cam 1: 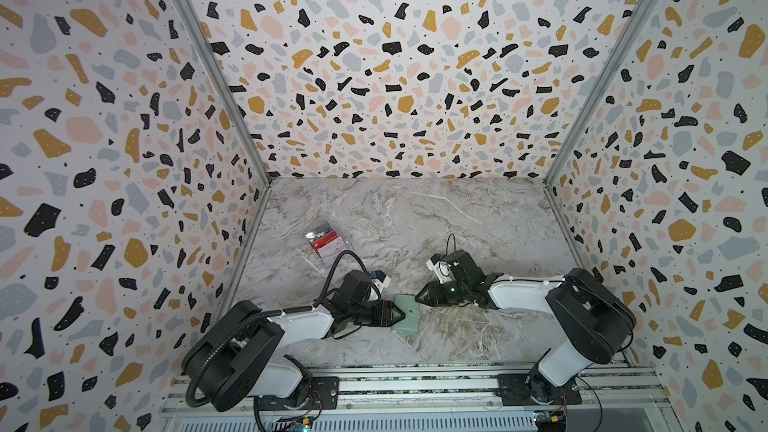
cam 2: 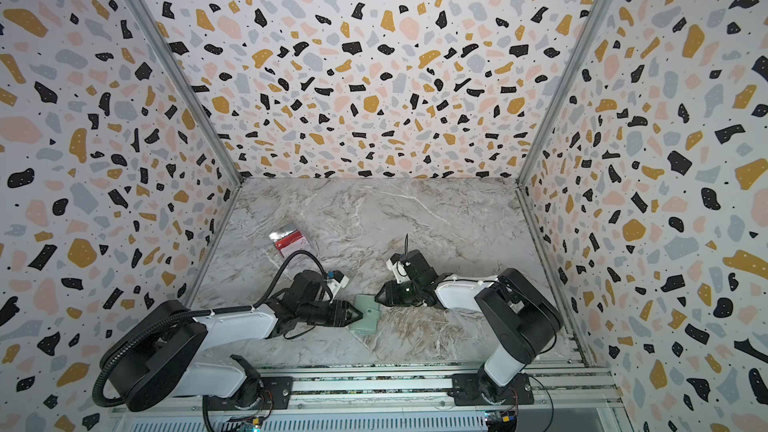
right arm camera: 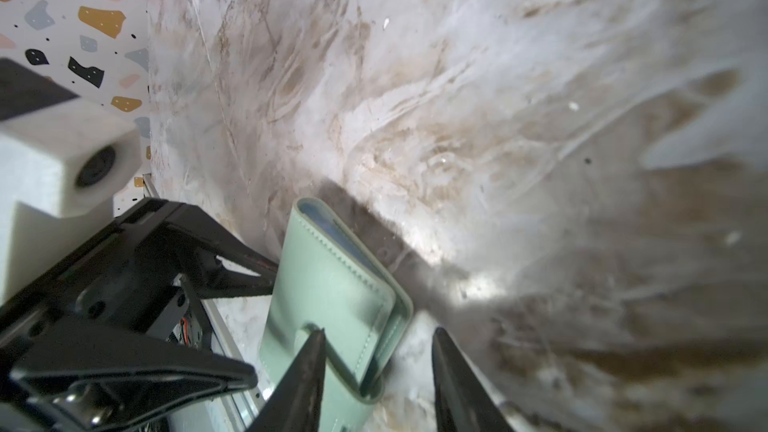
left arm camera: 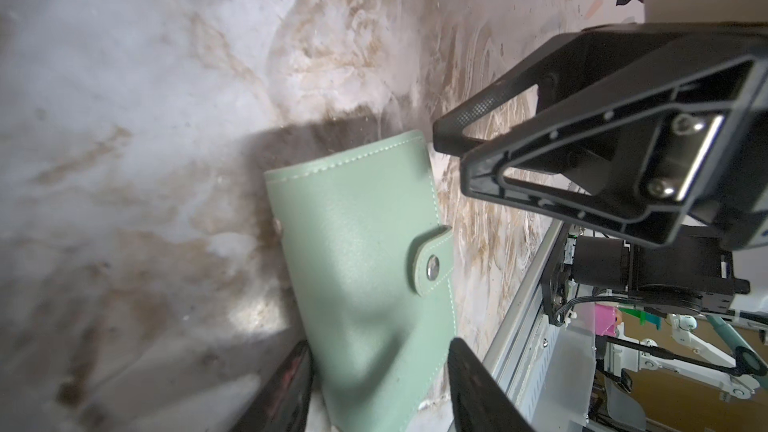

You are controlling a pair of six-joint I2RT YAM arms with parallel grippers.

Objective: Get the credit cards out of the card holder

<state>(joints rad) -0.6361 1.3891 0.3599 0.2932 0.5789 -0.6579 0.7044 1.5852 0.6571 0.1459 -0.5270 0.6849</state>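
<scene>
Veining in grey and tan runs over the glossy, marble-look bench point(cam 1: 415, 218). At the left rear sits a clear plastic box point(cam 1: 338, 253) with two credit cards point(cam 1: 323, 241), thin rectangles: one dark with white "Vip" lettering, one pale with red marks. Whether they lie in the box or on it I cannot tell.

Nearer the front, the black left claw point(cam 1: 402, 316) has its fingers point(left arm camera: 291, 384) apart on either side of one end of the card holder point(cam 1: 409, 322); whether they pinch it I cannot tell. The holder is mint-green grained leatherette with pale stitching, a strap and a round metal snap button point(left arm camera: 432, 265). It lies flat mid-bench, with bluish sleeves point(right arm camera: 318, 214) showing at one end. The right claw point(cam 1: 419, 296) is parted, one fingertip point(right arm camera: 318, 336) on the cover.
</scene>
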